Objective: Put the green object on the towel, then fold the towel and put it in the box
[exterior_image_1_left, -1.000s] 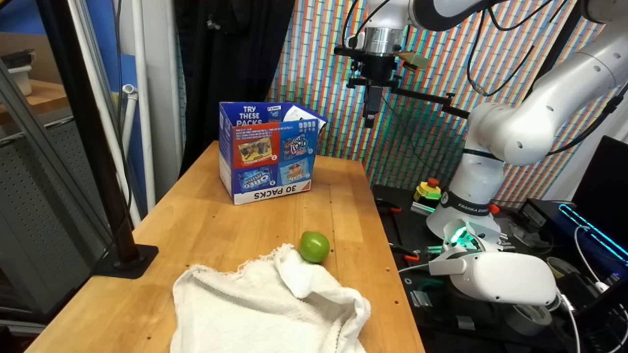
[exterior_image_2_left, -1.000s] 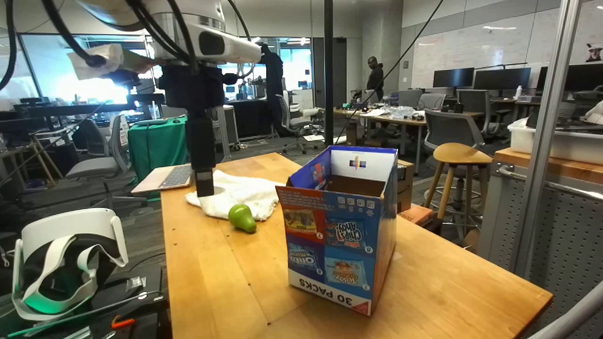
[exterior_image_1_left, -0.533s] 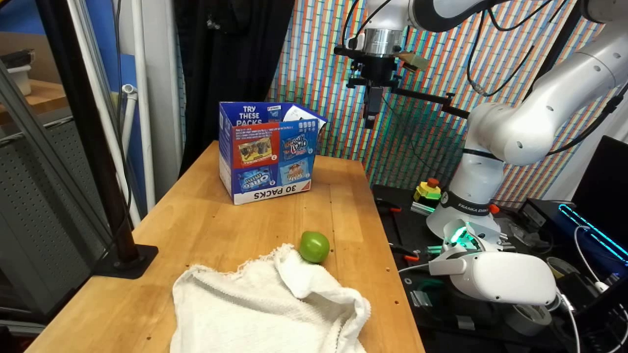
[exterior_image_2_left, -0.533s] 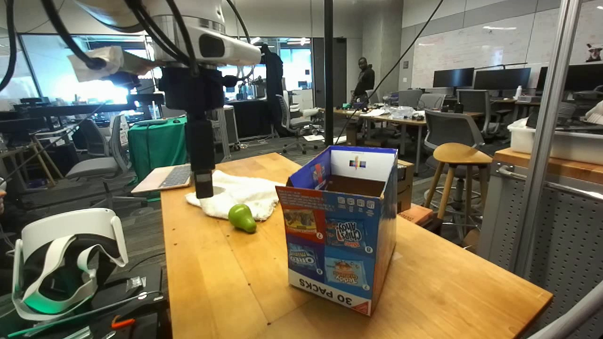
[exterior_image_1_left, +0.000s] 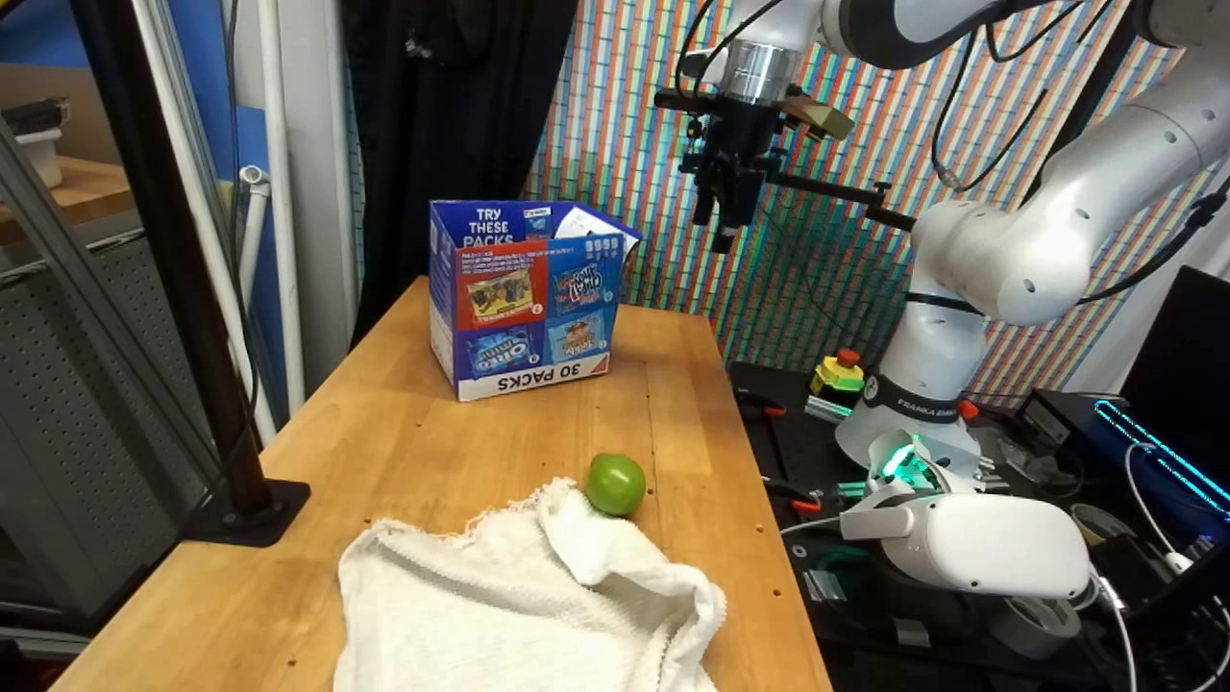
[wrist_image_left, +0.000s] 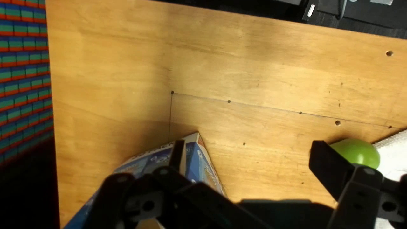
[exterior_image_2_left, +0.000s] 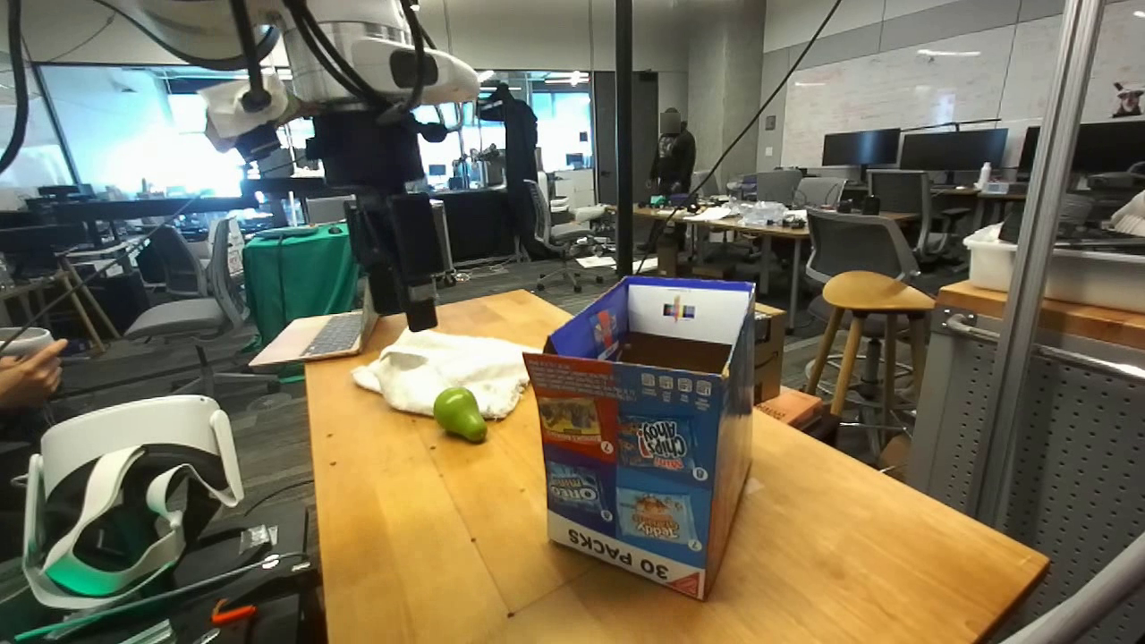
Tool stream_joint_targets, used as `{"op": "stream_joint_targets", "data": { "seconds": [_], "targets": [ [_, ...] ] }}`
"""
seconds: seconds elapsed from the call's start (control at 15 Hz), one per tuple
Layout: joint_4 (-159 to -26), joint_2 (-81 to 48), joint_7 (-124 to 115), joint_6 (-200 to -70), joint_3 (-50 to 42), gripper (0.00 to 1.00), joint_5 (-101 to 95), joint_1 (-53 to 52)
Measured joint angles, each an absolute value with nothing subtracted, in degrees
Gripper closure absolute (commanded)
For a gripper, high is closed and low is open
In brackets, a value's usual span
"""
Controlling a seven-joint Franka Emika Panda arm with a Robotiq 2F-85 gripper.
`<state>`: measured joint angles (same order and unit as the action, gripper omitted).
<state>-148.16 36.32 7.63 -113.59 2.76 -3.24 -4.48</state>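
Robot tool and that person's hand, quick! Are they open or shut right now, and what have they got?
Tool: open, holding nothing.
Hand, at the edge of an exterior view: curled, seems to hold a cup or bowl.

Around the wooden table (exterior_image_2_left: 402, 537): lab and office furnishings.
White VR headset (exterior_image_1_left: 999, 543) beside the table, in both exterior views; grey tape roll (exterior_image_1_left: 1038, 630) near it. Black post (exterior_image_1_left: 173, 259) rises from a flat plate (exterior_image_1_left: 259, 534) at the opposite table edge. Multicoloured brick-pattern backdrop (exterior_image_1_left: 625, 125) next to a black curtain (exterior_image_1_left: 442, 125). In an exterior view: open laptop (exterior_image_2_left: 331, 340) by a table corner, green cloth (exterior_image_2_left: 300, 268) hanging behind it, wooden stool (exterior_image_2_left: 877, 293) in front of a grey office chair (exterior_image_2_left: 859, 241), monitors (exterior_image_2_left: 954, 158) before a whiteboard (exterior_image_2_left: 939, 98), white bin (exterior_image_2_left: 1096, 277) on a wood-topped cabinet (exterior_image_2_left: 1073, 438).
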Motion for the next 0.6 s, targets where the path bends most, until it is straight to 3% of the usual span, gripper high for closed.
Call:
{"op": "stream_joint_targets", "data": {
  "seconds": [0.6],
  "targets": [
    [-148.9,37.6,9.5,-120.4,12.6,0.00,-6.1,-15.7]
  ]
}}
